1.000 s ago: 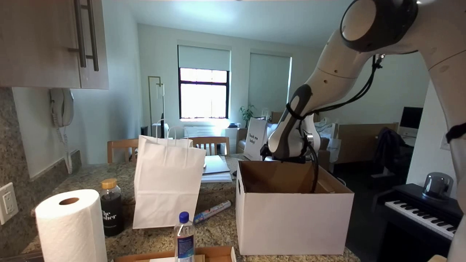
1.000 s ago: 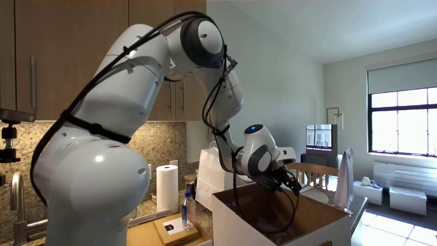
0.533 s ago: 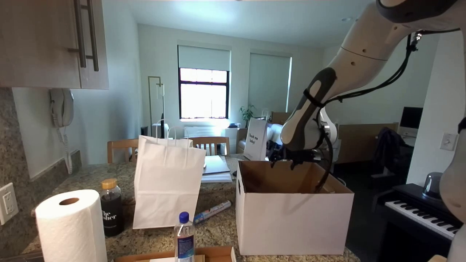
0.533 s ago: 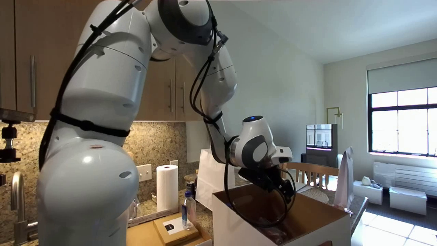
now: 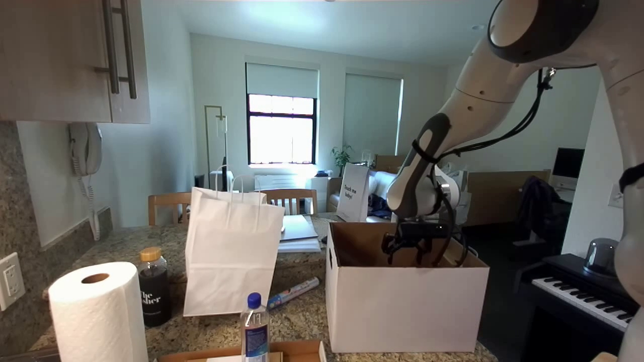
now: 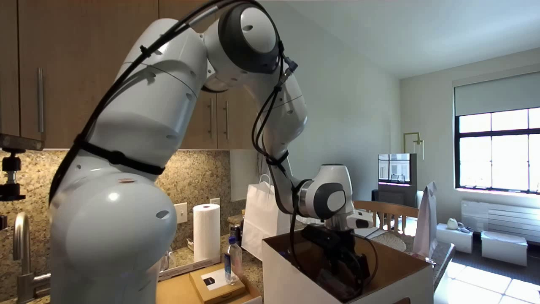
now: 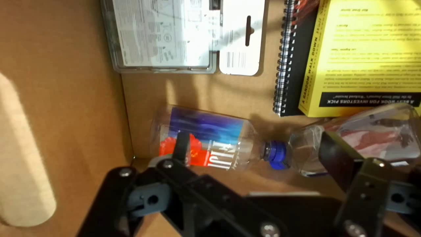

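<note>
Jaws apart and gripping nothing, my gripper [image 7: 259, 150] hangs inside a white box [image 5: 402, 306] above a water bottle [image 7: 210, 138] that lies on its side just below the middle of the wrist view. Its blue cap [image 7: 276, 154] points right, toward a clear container [image 7: 378, 138] at the right edge. Whether the fingers touch either one, I cannot tell from here.

As I judge it, a sound grasp calls first for a turn of the wrist: the jaws spread along the bottle's length, one finger over the label, the other over the container. Squaring them across the labeled body, lowering straight and closing lightly should suit plastic that looks thin enough to dent.

Edges press close. In the wrist view one box wall stands near the bottle's base at left; another appears to run along the bottom, partly hidden by my gripper. Bare cardboard shows above the bottle, bounded by a plastic package [image 7: 164, 36] at upper left and by a spiral notebook [image 7: 292, 65] and a yellow book [image 7: 368, 59] at upper right. In an exterior view, a black cable [image 6: 292, 236] loops into the box mouth at lower center, and I would watch it against the rim. The roomiest path looks to be straight up; sideways, the walls stand in the way, and a paper bag [image 5: 231, 251] stands near the box, left of center in an exterior view.
</note>
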### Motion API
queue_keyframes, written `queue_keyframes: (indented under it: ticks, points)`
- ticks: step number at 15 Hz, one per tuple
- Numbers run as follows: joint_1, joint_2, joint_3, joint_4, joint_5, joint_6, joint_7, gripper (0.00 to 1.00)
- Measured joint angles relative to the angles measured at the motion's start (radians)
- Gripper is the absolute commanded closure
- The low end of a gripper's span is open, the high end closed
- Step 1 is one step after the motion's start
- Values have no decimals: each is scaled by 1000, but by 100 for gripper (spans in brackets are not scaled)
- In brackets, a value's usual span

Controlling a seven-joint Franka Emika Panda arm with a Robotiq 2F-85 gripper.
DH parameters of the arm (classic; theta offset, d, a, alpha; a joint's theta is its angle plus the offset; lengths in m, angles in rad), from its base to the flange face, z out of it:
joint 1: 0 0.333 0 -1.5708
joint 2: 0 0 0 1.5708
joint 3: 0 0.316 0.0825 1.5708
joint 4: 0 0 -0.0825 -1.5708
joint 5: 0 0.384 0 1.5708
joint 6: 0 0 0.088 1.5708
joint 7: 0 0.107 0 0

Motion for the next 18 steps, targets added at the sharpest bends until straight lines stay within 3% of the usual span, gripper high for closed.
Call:
queue_keyframes:
  ticks: [9,18]
  points:
    - [46,175,-29,158,0,-133,0,0]
    - [44,222,-22,206,33,-251,0,0]
